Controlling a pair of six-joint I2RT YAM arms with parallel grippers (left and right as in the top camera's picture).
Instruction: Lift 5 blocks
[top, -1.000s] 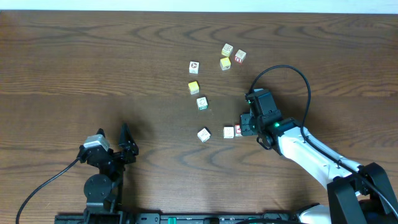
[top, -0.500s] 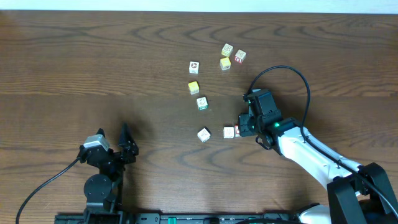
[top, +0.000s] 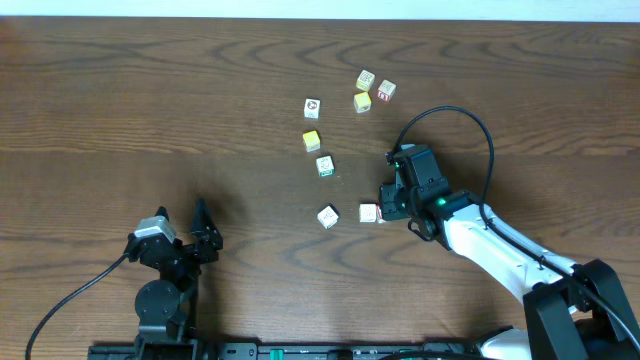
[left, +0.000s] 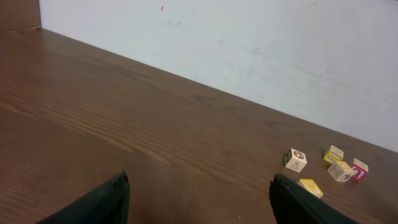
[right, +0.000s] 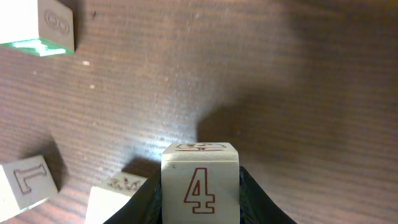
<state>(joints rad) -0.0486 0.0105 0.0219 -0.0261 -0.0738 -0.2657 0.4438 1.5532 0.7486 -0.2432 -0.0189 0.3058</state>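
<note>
At table (top: 120, 90) centre-right, R gripper (top: 386, 204) is closed part-way on the 4 block (right: 200, 180), cream w/ a red numeral, jaws pressing both its sides; can't tell if it's clear of the wood. Just left of it sits a white block (top: 368, 212), a second white block (top: 327, 216) further left, and the green-trim block (top: 324, 165) beyond those. Toward the far edge: far white block (top: 312, 107), cream block (top: 365, 80), red-face block (top: 386, 91). Of the two yellow cubes, one (top: 361, 101) is just beside the cream block, the other (top: 311, 140) btwn far white and green-trim blocks. L gripper (top: 205, 235) rests front-left, well apart from everything, jaws spread wide, nothing btwn them.
</note>
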